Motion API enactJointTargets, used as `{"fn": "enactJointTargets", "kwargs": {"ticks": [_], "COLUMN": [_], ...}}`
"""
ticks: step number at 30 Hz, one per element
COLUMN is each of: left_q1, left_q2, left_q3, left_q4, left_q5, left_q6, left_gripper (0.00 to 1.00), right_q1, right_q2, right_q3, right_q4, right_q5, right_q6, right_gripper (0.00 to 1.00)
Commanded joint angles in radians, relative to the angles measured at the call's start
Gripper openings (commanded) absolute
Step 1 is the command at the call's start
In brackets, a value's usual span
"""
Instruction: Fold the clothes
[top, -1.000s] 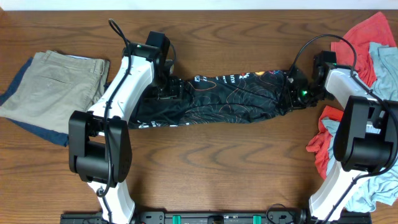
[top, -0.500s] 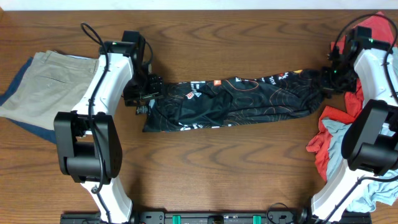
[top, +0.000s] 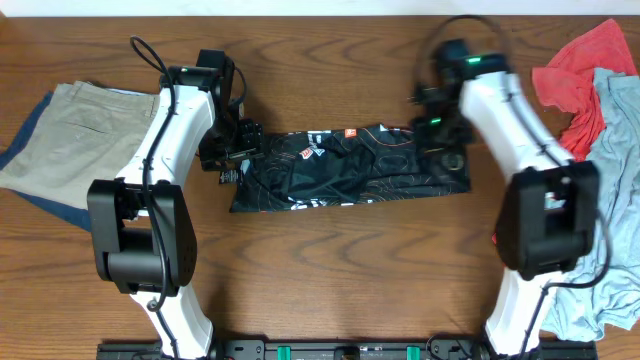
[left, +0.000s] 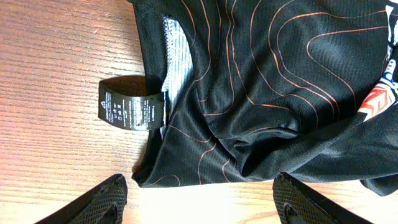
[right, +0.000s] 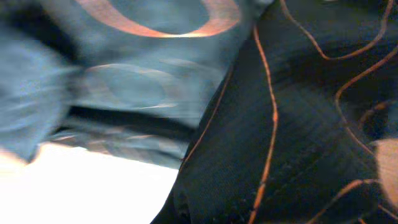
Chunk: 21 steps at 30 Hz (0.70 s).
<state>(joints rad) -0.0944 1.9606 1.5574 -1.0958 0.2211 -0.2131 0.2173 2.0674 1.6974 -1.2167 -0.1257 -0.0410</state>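
The black jersey (top: 340, 165) lies bunched lengthwise mid-surface, nearer the far edge. The left hand (left: 200, 198) hovers over its left end, fingers spread wide, holding nothing. The right hand (top: 443, 140) sits at its right end; its jaws are shut.

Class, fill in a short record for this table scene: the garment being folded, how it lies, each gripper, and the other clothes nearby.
garment: black jersey with orange contour lines and white lettering
lay: long band across the wooden table
label: black care tag sticking out at the jersey's left edge
left gripper: jaws wide open at the jersey's left end, holding nothing
right gripper: over the jersey's right end; wrist view blurred, jaws shut
other clothes: khaki trousers far left; red garment and light-blue garment far right
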Motion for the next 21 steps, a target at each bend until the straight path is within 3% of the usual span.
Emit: {"fn": "enactJointTargets", "kwargs": {"ticks": [1, 3, 4, 6, 7, 8, 12, 16, 21], "left_q1": [0.0, 0.0, 0.0, 0.0, 0.0, 0.0, 0.0, 0.0, 0.0], "left_q2": [-0.008, -0.008, -0.008, -0.008, -0.008, -0.008, -0.008, -0.008, -0.008], "left_q3": [-0.009, -0.009, -0.009, -0.009, -0.009, -0.009, -0.009, -0.009, -0.009], "left_q4": [-0.003, -0.003, -0.004, -0.004, -0.004, -0.004, -0.003, -0.003, -0.002], "left_q5": [-0.008, -0.008, -0.008, -0.009, -0.008, -0.008, -0.009, -0.009, -0.009], "left_q6": [-0.01, -0.01, -0.01, -0.009, -0.009, -0.009, -0.009, -0.009, -0.009], "left_gripper": [0.77, 0.77, 0.77, 0.77, 0.77, 0.77, 0.77, 0.77, 0.77], "right_q1": [0.101, 0.147, 0.169, 0.201, 0.214, 0.222, 0.231, 0.205, 0.146], "right_q2": [0.002, 0.004, 0.005, 0.007, 0.007, 0.007, 0.007, 0.007, 0.008], "right_q3": [0.008, 0.008, 0.008, 0.008, 0.008, 0.008, 0.008, 0.008, 0.008], "right_q4": [0.001, 0.006, 0.008, 0.005, 0.005, 0.005, -0.001, -0.008, 0.008], "right_q5": [-0.016, 0.002, 0.011, 0.021, 0.027, 0.038, 0.161, 0.323, 0.227], "right_q6": [-0.028, -0.028, -0.027, -0.028, -0.029, -0.029, -0.006, 0.137, 0.153], "right_gripper": [0.01, 0.04, 0.12, 0.38, 0.56, 0.65, 0.66, 0.67, 0.7]}}
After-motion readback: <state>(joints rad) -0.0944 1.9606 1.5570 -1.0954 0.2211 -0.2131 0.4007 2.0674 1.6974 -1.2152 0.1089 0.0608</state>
